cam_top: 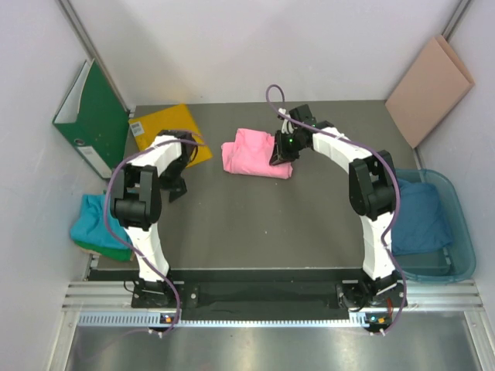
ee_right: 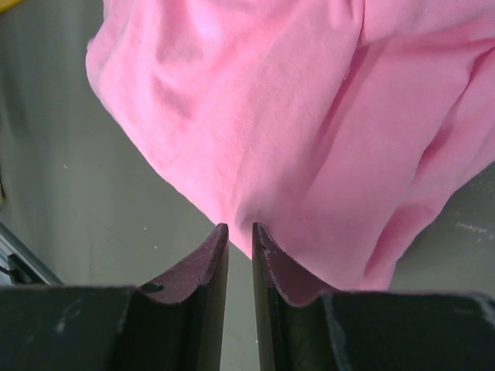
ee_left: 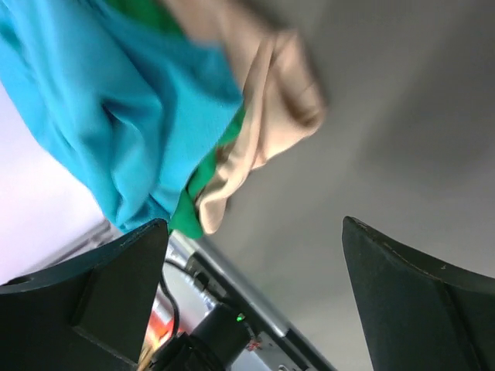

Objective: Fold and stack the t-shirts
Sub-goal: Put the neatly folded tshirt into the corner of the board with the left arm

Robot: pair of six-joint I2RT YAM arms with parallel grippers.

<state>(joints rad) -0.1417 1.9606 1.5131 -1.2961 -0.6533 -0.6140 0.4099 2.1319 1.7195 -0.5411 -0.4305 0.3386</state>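
Observation:
A bright pink t-shirt [cam_top: 251, 154] lies folded at the back middle of the grey table [cam_top: 263, 224]. My right gripper [cam_top: 282, 148] sits at its right edge. In the right wrist view its fingers [ee_right: 240, 228] are shut to a narrow slit, tips at the hem of the pink shirt [ee_right: 294, 116], with no cloth seen between them. My left gripper [cam_top: 176, 188] is open and empty over the left of the table. The left wrist view [ee_left: 255, 232] shows a teal shirt [ee_left: 116, 116] over a green one [ee_left: 186, 216]. That pile [cam_top: 100, 224] lies on the table's front left corner.
A beige cloth [ee_left: 271, 100] lies against the teal and green pile. A blue shirt [cam_top: 421, 212] sits in a clear bin [cam_top: 464, 259] at the right. A green binder [cam_top: 93, 116] and yellow sheet [cam_top: 162, 124] stand back left. A tan board [cam_top: 429, 89] leans back right.

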